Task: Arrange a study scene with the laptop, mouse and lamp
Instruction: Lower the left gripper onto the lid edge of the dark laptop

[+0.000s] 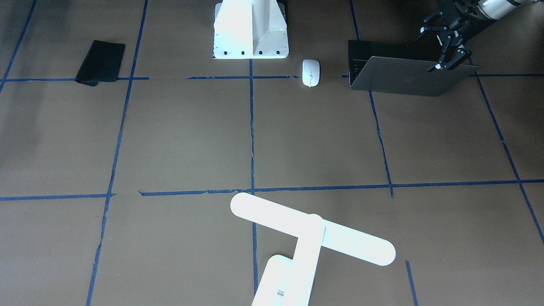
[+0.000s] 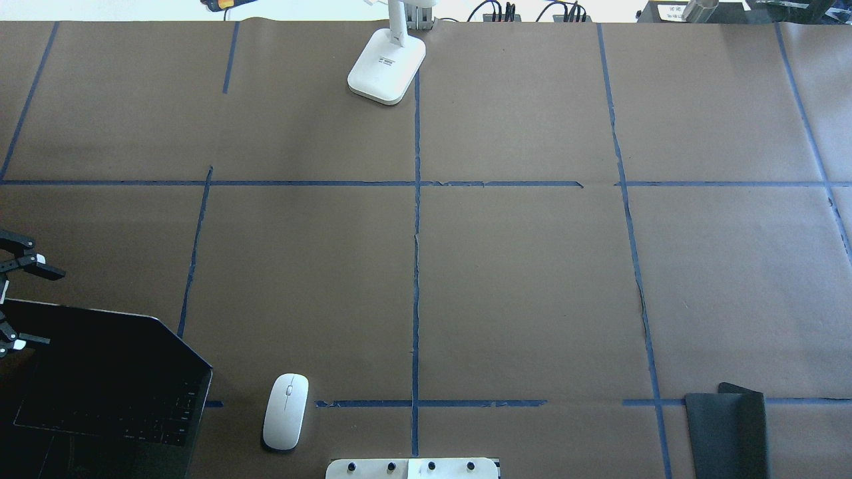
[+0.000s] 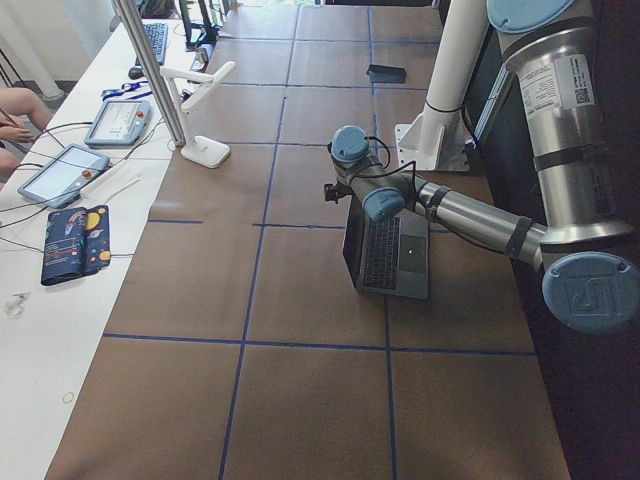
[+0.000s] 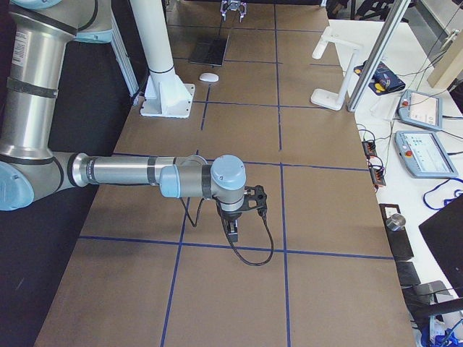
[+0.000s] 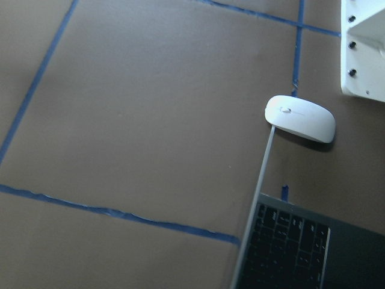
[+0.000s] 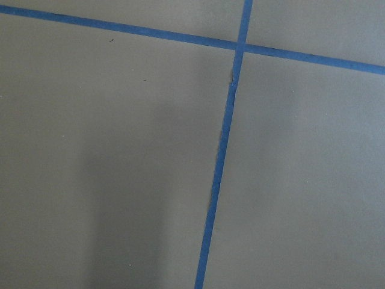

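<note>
Nearest us, the lamp (image 1: pixel 312 231) stands at the near edge of the table (image 1: pixel 178 140), well apart from everything else. Our left gripper (image 1: pixel 431 47) is spread wide, straddling the top edge of the open laptop (image 1: pixel 403 76) lid near its corner. The mouse (image 1: pixel 311 72) lies just beside the laptop, short of the pedestal (image 1: pixel 250 34). Our right gripper (image 4: pixel 231 230) hangs over mid-table, and we cannot judge how its jaws stand.

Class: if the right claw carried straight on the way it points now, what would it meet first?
The right claw points straight down, so it would probably meet the brown paper-covered table first, close to a blue tape line; it is well above the table.
</note>
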You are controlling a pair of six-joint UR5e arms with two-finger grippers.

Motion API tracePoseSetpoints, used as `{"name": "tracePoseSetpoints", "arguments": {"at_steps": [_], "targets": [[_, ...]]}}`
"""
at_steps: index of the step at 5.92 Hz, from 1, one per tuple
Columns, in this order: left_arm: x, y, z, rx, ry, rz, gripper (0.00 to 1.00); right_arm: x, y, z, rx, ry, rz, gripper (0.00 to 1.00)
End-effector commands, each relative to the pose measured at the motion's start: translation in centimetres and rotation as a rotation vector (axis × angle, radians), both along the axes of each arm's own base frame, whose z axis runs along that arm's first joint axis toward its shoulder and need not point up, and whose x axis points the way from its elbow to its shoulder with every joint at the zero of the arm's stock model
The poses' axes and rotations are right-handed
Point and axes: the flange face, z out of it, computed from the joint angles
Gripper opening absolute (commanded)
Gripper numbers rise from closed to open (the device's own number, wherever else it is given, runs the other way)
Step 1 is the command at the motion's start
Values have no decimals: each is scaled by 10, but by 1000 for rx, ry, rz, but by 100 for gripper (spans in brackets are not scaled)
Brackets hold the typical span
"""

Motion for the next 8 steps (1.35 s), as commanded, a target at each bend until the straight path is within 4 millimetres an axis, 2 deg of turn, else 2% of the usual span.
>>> {"name": "tracePoseSetpoints", "arguments": {"at_steps": [1, 2, 3, 4, 6, 8], "targets": [[12, -3, 28, 16, -27, 49, 99, 0, 0, 2, -4, 0, 0, 100], [13, -5, 40, 0, -38, 53, 65, 0, 0, 2, -4, 0, 0, 100], [11, -7, 37, 7, -34, 46, 15, 0, 0, 1, -3, 0, 0, 100], [10, -7, 35, 11, -31, 42, 0, 0, -1, 0, -2, -2, 1, 100], [9, -5, 22, 22, 9, 74, 0, 0, 0, 1, -5, -2, 3, 100], [-4, -28, -2, 115, 84, 90, 0, 0, -1, 0, -3, -2, 3, 100]]}}
